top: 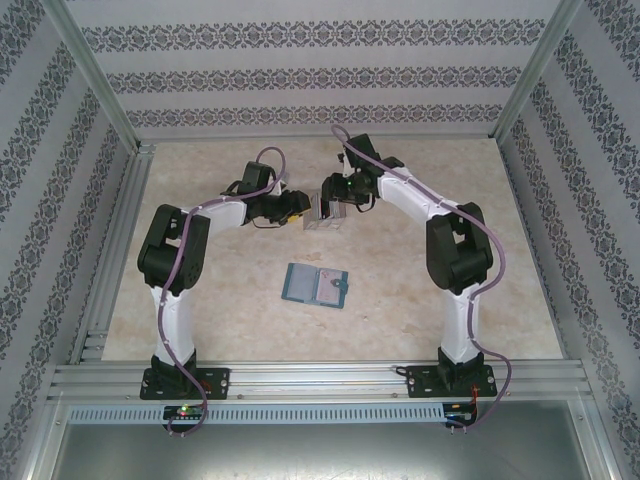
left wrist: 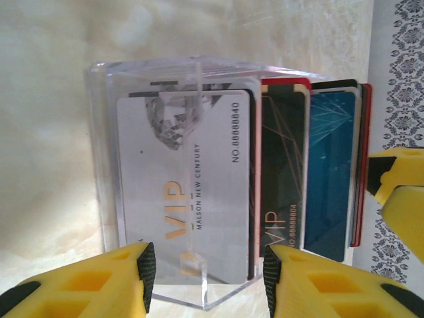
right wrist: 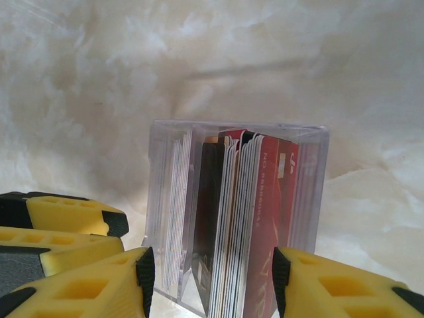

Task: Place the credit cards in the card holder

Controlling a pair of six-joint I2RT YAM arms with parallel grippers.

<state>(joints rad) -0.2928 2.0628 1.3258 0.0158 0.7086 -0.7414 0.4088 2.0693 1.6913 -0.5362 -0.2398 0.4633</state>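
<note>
The credit cards stand upright in a clear plastic stand (top: 322,216) near the table's middle. In the left wrist view a silver VIP card (left wrist: 192,192) faces me, with a black card (left wrist: 285,179), a blue card (left wrist: 331,172) and red edges behind it. My left gripper (left wrist: 209,281) is open, its pads either side of the stand's near corner, apart from it. My right gripper (right wrist: 212,281) is open too, facing the cards edge-on, with a red card (right wrist: 271,218) outermost. The card holder (top: 316,285), a teal wallet, lies open flat nearer the arms.
The two grippers (top: 298,210) (top: 338,196) face the stand from opposite sides, close together. A yellow finger of the right gripper (left wrist: 397,192) shows at the left wrist view's right edge. Patterned walls and metal rails (top: 110,260) bound the pale marbled table (top: 230,320).
</note>
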